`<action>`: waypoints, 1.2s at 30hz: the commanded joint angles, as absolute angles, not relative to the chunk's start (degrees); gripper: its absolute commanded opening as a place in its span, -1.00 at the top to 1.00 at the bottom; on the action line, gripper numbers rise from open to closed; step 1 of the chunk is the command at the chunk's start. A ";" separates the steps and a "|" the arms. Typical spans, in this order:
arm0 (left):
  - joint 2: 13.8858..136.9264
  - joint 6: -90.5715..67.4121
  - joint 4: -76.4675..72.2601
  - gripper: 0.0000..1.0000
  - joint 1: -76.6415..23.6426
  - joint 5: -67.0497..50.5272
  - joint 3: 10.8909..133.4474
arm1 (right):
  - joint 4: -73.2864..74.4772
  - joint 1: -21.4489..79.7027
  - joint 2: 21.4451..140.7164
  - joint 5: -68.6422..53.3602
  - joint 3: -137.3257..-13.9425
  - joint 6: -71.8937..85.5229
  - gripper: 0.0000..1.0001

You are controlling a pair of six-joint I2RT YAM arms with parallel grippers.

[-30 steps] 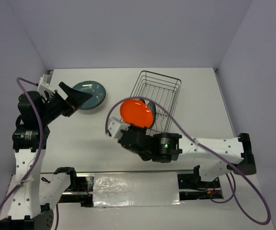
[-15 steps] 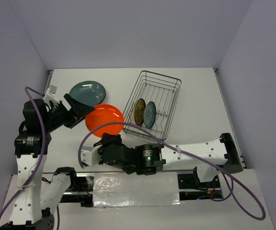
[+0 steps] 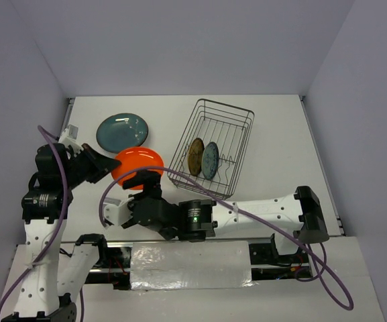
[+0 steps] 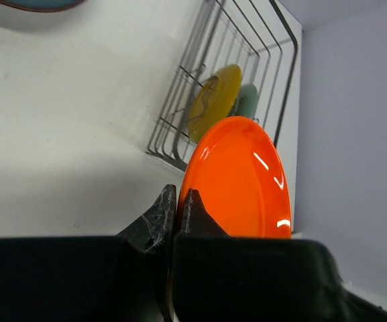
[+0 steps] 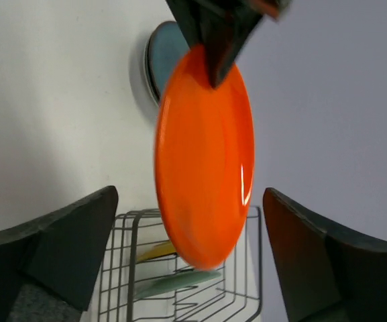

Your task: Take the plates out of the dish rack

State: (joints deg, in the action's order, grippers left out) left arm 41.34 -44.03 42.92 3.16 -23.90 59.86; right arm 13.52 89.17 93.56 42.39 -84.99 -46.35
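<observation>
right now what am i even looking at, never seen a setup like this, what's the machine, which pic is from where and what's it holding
These are two robot arms bolted at the near edge of a white table, each ending in a two-finger gripper. The wide picture comes from a fixed camera above and behind the arms. The other two come from a small camera on each wrist, so the dark shapes at the bottom of those are that arm's own fingers.

The left gripper is pinched shut on the rim of an orange plate, holding it roughly level. The right gripper is wide open and faces that plate without gripping it.

A dark teal plate lies flat on the table. The wire dish rack holds a mustard-yellow plate and a grey-blue plate, both standing on edge.
</observation>
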 commanded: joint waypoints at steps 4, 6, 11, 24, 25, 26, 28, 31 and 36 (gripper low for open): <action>39.11 -50.17 39.82 1.00 2.99 -6.61 54.06 | 7.91 85.35 78.27 40.96 -75.78 -30.36 -1.00; 39.64 -51.32 35.35 1.00 2.90 -3.53 49.67 | 7.21 84.38 71.33 39.65 -71.13 -24.39 -1.00; 42.80 -52.91 23.40 1.00 2.90 -1.33 40.97 | 12.03 82.80 60.31 40.69 -67.50 -7.08 -1.00; 51.85 -57.39 7.57 0.60 2.90 2.28 25.86 | 28.03 70.32 48.86 38.15 -65.39 17.13 -1.00; 52.38 -57.48 7.21 0.57 2.90 2.55 25.32 | 28.99 69.53 49.74 37.10 -66.26 18.62 -1.00; 53.17 -57.48 6.77 0.51 2.90 2.72 24.96 | 31.01 67.43 51.40 36.48 -66.79 19.42 -1.00; 53.87 -57.39 5.89 0.42 2.90 2.37 23.91 | 32.60 64.53 52.99 33.51 -68.02 22.04 -1.00; 54.23 -57.31 7.46 -0.08 2.81 2.55 23.56 | 34.71 56.88 56.50 26.66 -69.34 25.39 -1.00; 51.60 -56.95 13.17 -0.94 2.90 2.29 24.61 | 36.56 54.06 64.85 30.14 -71.88 33.54 -1.00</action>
State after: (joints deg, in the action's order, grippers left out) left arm 53.78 -56.90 11.64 3.09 1.72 23.11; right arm 34.76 54.65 62.61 30.13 -67.79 25.56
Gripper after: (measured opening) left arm 0.933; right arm 0.999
